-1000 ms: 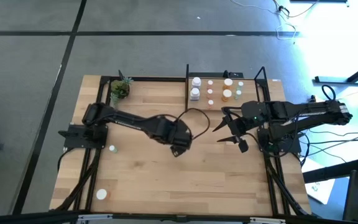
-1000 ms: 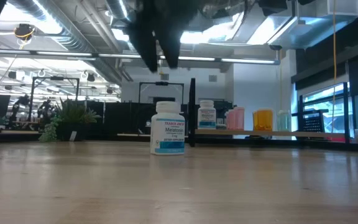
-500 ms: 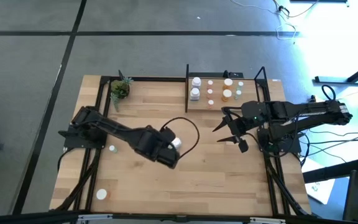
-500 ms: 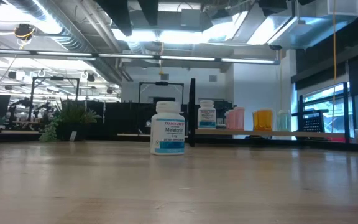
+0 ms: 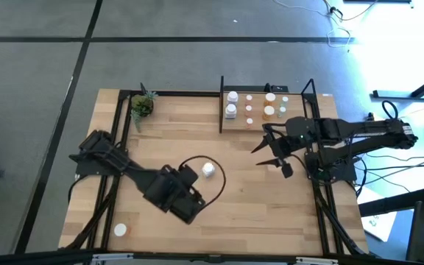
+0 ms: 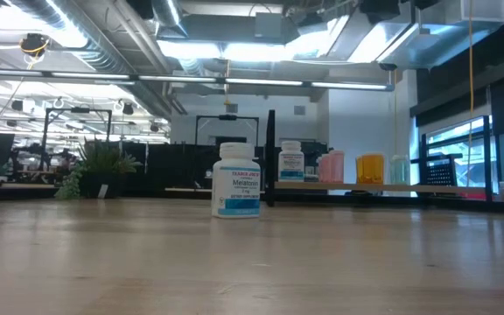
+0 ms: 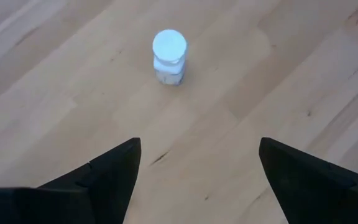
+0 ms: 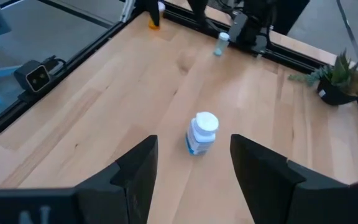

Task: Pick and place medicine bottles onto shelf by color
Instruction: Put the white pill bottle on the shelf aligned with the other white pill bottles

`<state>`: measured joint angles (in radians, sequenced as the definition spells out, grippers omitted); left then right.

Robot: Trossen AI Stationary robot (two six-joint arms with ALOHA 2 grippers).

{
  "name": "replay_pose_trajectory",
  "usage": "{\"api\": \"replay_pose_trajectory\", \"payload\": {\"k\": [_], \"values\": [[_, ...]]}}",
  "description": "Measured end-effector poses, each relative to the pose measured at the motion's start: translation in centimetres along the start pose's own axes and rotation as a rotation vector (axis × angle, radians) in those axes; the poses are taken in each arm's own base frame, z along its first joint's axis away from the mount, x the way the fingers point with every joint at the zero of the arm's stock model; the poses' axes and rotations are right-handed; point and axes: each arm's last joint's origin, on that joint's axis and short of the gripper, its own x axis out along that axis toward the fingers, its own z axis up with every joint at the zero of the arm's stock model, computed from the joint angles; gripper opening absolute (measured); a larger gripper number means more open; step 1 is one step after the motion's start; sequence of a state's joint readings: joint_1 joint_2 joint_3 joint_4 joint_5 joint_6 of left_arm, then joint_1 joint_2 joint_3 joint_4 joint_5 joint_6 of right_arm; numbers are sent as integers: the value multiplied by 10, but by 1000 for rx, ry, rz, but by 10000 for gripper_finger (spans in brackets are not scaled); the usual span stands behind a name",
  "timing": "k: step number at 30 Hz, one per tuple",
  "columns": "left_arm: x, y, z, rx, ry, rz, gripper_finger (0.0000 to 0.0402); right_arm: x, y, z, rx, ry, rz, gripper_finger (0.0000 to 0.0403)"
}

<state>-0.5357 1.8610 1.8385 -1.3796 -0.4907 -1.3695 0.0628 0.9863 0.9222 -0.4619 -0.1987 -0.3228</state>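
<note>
The left gripper [image 5: 190, 208] hangs with fingers spread and empty over bare wooden bench [image 5: 256, 206], a white medicine bottle [image 5: 208, 169] upright just beyond. The right gripper [image 5: 274, 157], also apart and empty, waits near the shelf [image 5: 258, 122], whose bottles blur, perhaps pink and amber.

From above, the bottles on the shelf [image 5: 265, 118] were too small for their labels to be read, the left gripper [image 7: 196, 180] was wholly within the frame, and the low view missed both arms.
</note>
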Motion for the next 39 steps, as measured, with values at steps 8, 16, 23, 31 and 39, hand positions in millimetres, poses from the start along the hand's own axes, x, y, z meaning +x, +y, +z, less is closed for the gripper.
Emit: {"api": "replay_pose_trajectory", "payload": {"k": [8, 16, 23, 31, 39], "values": [[-17, -4, -28, -20, -80, -27, 322, 0, 0, 0, -1, -2, 4, 205], [-29, -2, -49, -48, -139, -28, 322, 0, 0, 1, -3, -13, 2, 205], [-36, 6, -59, -49, -194, 19, 322, 0, -1, 4, 61, -39, -5, 205], [-39, 8, -63, -38, -213, 29, 322, 5, -2, 4, 127, -34, -15, 205], [-39, 9, -62, -28, -240, 34, 322, 53, -11, -9, 124, 87, -14, 205]]}}
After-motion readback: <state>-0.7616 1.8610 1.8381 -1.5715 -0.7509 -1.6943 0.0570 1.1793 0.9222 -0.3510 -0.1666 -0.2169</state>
